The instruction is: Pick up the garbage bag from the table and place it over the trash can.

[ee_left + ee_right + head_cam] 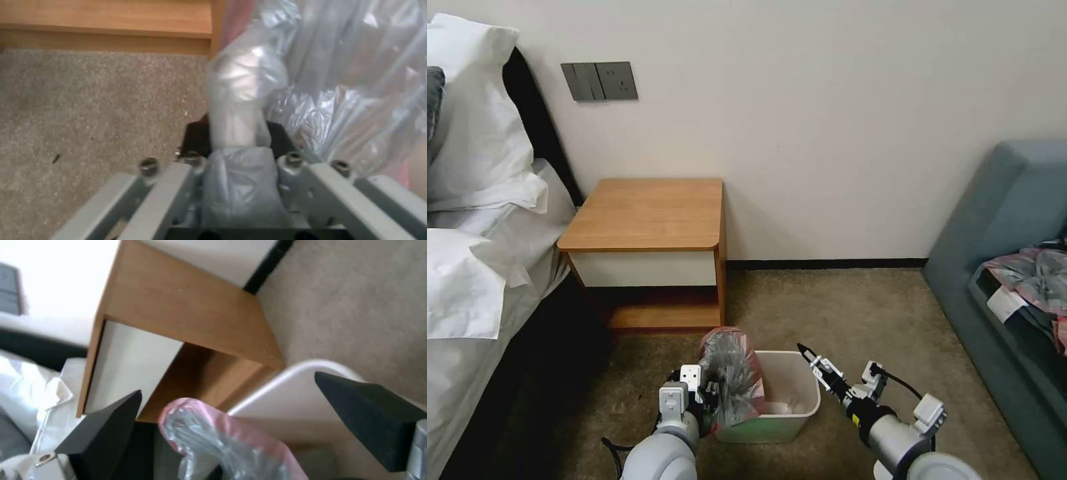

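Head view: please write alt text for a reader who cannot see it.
The left gripper holds a crumpled translucent grey garbage bag with a pinkish-red rim at the left edge of a cream-white rectangular plastic trash can on beige carpet. The right gripper hovers open over the can's right side; a bare-topped wooden nightstand table stands behind.

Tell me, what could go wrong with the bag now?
The bag is bunched up in the left gripper at one side of the bin, so it may not open over the rim. The right gripper is open and holds nothing, so the bag could sag or slip off.
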{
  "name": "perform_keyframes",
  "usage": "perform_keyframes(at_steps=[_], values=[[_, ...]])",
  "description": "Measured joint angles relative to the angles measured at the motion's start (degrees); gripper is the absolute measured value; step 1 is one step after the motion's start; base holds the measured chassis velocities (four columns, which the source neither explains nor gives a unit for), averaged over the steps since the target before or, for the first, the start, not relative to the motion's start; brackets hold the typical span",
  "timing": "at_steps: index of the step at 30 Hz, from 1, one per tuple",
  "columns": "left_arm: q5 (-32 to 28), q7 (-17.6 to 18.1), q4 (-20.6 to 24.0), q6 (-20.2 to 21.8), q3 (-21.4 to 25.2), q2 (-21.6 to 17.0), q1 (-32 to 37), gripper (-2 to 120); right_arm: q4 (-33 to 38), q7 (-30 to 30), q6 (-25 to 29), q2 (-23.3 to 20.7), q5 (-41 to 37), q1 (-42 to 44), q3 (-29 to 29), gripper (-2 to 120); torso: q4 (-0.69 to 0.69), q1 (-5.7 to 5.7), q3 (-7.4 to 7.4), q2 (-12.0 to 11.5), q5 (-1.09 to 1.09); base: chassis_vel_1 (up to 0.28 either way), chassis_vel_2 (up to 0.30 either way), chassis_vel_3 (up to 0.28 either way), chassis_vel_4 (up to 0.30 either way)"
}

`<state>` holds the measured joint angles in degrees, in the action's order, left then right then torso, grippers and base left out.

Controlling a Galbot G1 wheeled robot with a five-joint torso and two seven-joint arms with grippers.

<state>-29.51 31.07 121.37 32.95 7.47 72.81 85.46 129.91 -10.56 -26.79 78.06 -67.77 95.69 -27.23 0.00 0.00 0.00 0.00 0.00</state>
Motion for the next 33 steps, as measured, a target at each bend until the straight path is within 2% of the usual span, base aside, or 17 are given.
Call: perform_keyframes(at_steps=[3, 4, 6, 8, 9, 10, 11, 12, 13, 16, 17, 18, 20, 24, 33], values=[[0.1, -0.8, -0.1, -2.7, 0.4, 0.2, 0.6, 5, -0.9, 1.0, 0.3, -0.4, 3.7, -1.4, 2.2, 100, 0.00, 0.00, 0.00, 0.0, -0.01, 0.000, 0.000, 0.000, 0.000], [0.1, -0.8, -0.1, -2.7, 0.4, 0.2, 0.6, 5, -0.9, 1.0, 0.3, -0.4, 3.7, -1.4, 2.2, 100, 0.00, 0.00, 0.00, 0.0, -0.01, 0.000, 0.000, 0.000, 0.000], [0.3, -2.3, 0.1, -6.0, 1.4, 0.2, 1.2, 4, -2.0, 2.8, 0.2, -0.6, 6.6, -1.4, 4.4, 100, -0.01, 0.00, 0.00, 0.0, -0.01, 0.000, 0.000, 0.000, 0.000], [0.3, -2.9, 0.2, -6.9, 1.7, 0.2, 1.3, 4, -2.1, 3.2, -0.1, -0.7, 7.3, -1.3, 4.9, 100, 0.00, 0.00, 0.00, 0.0, -0.01, 0.000, 0.000, 0.000, 0.000], [0.5, -4.7, 0.5, -9.7, 2.5, 0.2, 1.8, 4, -2.6, 4.3, -0.9, -0.9, 9.6, -1.3, 6.5, 100, 0.00, 0.00, 0.00, 0.0, -0.01, 0.000, 0.000, 0.000, 0.000], [0.5, -4.7, 0.5, -9.7, 2.5, 0.2, 1.8, 4, -2.6, 4.3, -0.9, -0.9, 9.6, -1.3, 6.5, 100, 0.00, 0.00, 0.00, 0.0, -0.01, 0.000, 0.000, 0.000, 0.000], [1.0, -6.2, 0.6, -11.9, 3.0, 0.2, 2.2, 4, -3.3, 5.1, -1.8, -1.1, 11.7, -1.7, 7.5, 100, -0.01, 0.00, 0.00, 0.0, -0.01, 0.000, 0.000, 0.000, 0.000], [1.2, -6.6, 0.6, -12.4, 3.2, 0.1, 2.2, 4, -3.5, 5.3, -2.0, -1.1, 12.2, -1.9, 7.7, 100, -0.01, 0.00, 0.00, 0.0, -0.01, 0.000, 0.000, 0.000, 0.000], [2.4, -9.0, 0.7, -15.4, 4.0, 0.1, 2.8, 4, -4.6, 6.1, -3.0, -1.4, 16.0, -3.3, 9.1, 100, 0.00, 0.00, 0.00, 0.0, 0.00, 0.000, 0.000, 0.000, 0.000], [3.3, -10.6, 0.8, -17.3, 4.5, 0.0, 3.3, 4, -5.1, 6.4, -3.2, -1.4, 18.0, -4.4, 9.8, 100, 0.00, 0.00, 0.00, 0.0, 0.00, 0.000, 0.000, 0.000, 0.000], [4.1, -12.7, 0.9, -19.5, 4.9, -0.3, 3.8, 4, -5.5, 6.4, -3.2, -1.4, 20.2, -6.3, 10.7, 100, 0.02, 0.00, 0.00, 0.0, 0.01, 0.000, 0.000, 0.000, 0.000], [4.1, -12.7, 0.9, -19.5, 4.9, -0.3, 3.8, 4, -5.5, 6.4, -3.2, -1.4, 20.2, -6.3, 10.7, 100, 0.02, 0.00, 0.00, 0.0, 0.01, 0.000, 0.000, 0.000, 0.000], [5.0, -15.1, 0.6, -21.8, 4.8, -0.6, 3.7, 4, -5.3, 6.7, -3.0, -1.4, 23.4, -7.7, 11.3, 100, -0.01, 0.00, 0.00, 0.0, -0.01, 0.000, 0.000, 0.000, 0.000], [6.4, -15.9, 0.4, -23.0, 4.8, -0.8, 3.9, 4, -3.3, 6.5, -2.4, -1.6, 27.5, -8.5, 12.7, 100, 0.01, 0.00, 0.00, 0.0, 0.00, 0.000, 0.000, 0.000, 0.000], [8.1, -15.6, 1.1, -23.6, 4.8, -0.8, 4.1, 3, -1.1, 3.1, -1.9, -2.7, 31.0, -9.6, 15.6, 100, 0.00, 0.00, 0.00, 0.0, 0.00, 0.000, 0.000, 0.000, 0.000]])
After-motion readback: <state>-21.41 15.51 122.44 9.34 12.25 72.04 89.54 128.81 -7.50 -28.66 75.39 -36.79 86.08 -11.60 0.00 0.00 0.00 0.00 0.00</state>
